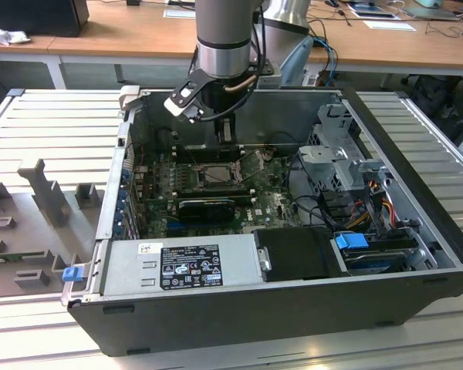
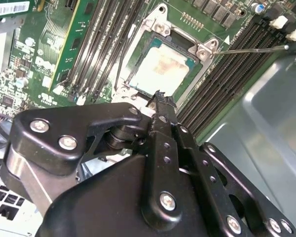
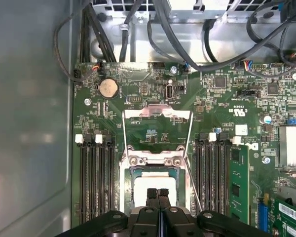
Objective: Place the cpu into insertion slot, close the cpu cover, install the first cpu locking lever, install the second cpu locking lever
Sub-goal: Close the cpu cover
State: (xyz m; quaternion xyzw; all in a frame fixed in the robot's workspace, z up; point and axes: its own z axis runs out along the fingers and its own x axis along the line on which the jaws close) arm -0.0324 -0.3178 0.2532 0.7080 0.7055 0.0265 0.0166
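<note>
The cpu (image 3: 142, 190) lies flat in the insertion slot (image 1: 216, 176), its pale silver top showing in both wrist views (image 2: 160, 69). My gripper (image 3: 158, 193) hangs just over the cpu's near edge, its black fingers (image 2: 160, 106) pressed together with nothing between them. The cpu cover (image 3: 158, 114) appears swung up from its hinge, away from the slot, with green board showing through its window. A thin locking lever (image 2: 251, 48) sticks out sideways, unlatched. Another thin rod (image 3: 195, 182) runs beside the slot. In the exterior view the gripper (image 1: 222, 139) sits low inside the open computer case.
Long black memory slots (image 3: 96, 182) flank the socket on both sides. A green card (image 3: 238, 182) stands next to them. Cables (image 3: 212, 54) run along the case wall. The power supply (image 1: 189, 266) and drive cage (image 1: 336, 166) bound the board in the exterior view.
</note>
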